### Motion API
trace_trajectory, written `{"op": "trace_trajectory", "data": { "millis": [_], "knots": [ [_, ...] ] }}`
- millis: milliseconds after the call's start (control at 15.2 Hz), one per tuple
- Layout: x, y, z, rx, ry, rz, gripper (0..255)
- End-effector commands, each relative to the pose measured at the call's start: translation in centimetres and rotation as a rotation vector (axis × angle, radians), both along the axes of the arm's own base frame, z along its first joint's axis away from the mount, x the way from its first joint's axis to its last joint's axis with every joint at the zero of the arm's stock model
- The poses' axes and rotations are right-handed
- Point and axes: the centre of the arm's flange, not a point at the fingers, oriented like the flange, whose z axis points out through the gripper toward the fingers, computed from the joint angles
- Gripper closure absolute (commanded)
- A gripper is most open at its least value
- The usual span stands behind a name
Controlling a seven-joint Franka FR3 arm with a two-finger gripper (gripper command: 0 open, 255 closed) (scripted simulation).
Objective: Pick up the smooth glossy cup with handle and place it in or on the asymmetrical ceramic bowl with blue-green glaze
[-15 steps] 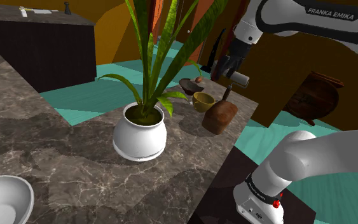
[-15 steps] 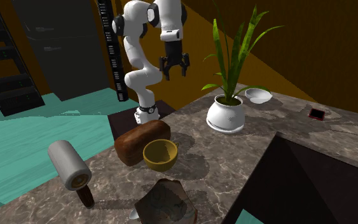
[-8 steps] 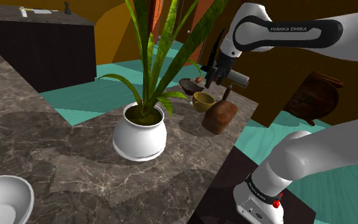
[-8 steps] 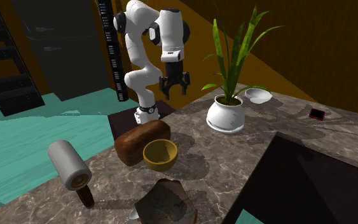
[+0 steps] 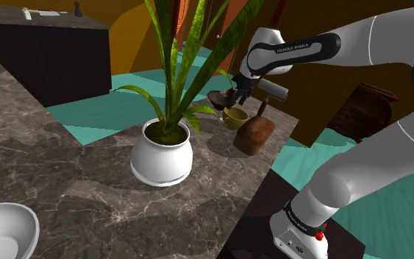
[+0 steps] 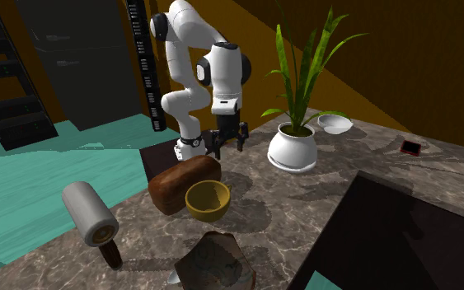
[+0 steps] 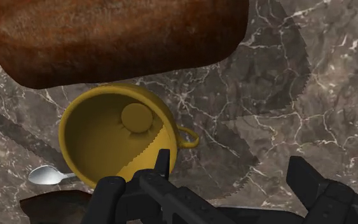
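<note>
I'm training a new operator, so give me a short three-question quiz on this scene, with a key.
1. True or false: the gripper is shut on the yellow cup.
2. What lies beside the cup? A spoon, B fork, C knife.
3. Fill the gap: the cup stands between the brown loaf and the glazed ____.
Key: 1 false, it is open; 2 A; 3 bowl.
</note>
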Motion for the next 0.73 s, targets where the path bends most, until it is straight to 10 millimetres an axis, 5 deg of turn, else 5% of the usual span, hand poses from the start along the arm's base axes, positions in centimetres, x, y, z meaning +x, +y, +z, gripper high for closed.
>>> {"op": "trace_trajectory", "data": {
  "millis": [0, 264, 660],
  "knots": [
    [1.3, -1.2, -2.1, -0.007, 0.002, 0.002, 0],
    [4.2, -3.1, -6.0, -0.021, 0.009, 0.004, 0],
    [4.5, -3.3, -8.7, -0.021, 0.009, 0.004, 0]
  ]
}}
